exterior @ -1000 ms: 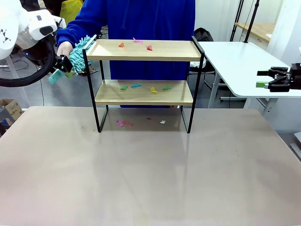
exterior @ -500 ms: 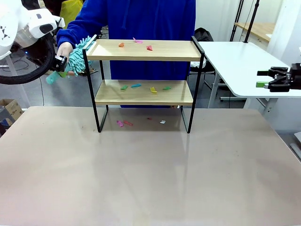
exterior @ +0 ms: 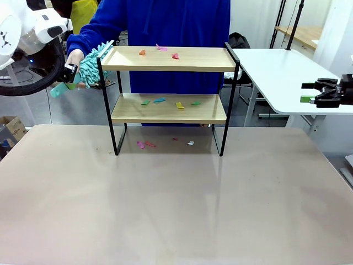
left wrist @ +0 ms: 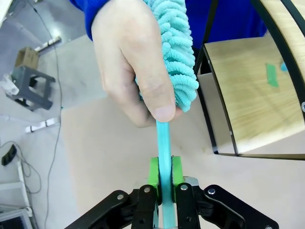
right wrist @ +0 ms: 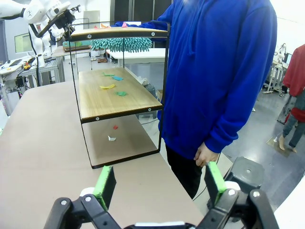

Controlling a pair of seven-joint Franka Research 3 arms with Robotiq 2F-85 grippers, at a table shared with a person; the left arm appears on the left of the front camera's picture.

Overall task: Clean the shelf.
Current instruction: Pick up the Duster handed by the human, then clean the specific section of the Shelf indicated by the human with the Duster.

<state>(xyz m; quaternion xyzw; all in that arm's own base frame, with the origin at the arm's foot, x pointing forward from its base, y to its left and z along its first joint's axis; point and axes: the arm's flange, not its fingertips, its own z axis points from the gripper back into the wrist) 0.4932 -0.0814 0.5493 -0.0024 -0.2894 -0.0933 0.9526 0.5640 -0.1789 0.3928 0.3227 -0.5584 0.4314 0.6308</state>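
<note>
The small 2-tier shelf of light wooden boards in a thin black metal frame [exterior: 193, 58] is standing at the far middle of the pale tabletop [exterior: 176, 210], unmoved over the last second. Small coloured paper scraps [exterior: 175, 56] are being carried on its top board, on its lower board [exterior: 165, 113] and on the tabletop beneath it. None has been shifted, so sweeping is judged not to have begun.

Just beside the left end of the top board, a fluffy teal microfibre duster [exterior: 89, 66] is being held up. Its head is being gripped by the person's hand [left wrist: 131, 71]. Its thin teal handle [left wrist: 162, 143] is being pinched between the green pads of the left end effector [left wrist: 162, 179], which is closed tight on it.

Compared with 1 second ago, the duster and the left end effector are being held in nearly the same place. The person's hand is still being kept on the head. The handover is therefore judged unfinished: the tool is secured, but the first stroke is waiting on the release.

The right end effector [exterior: 311, 93] is being kept where it was, well apart at the right, its 2 fingers spread wide and nothing held between them.
</note>
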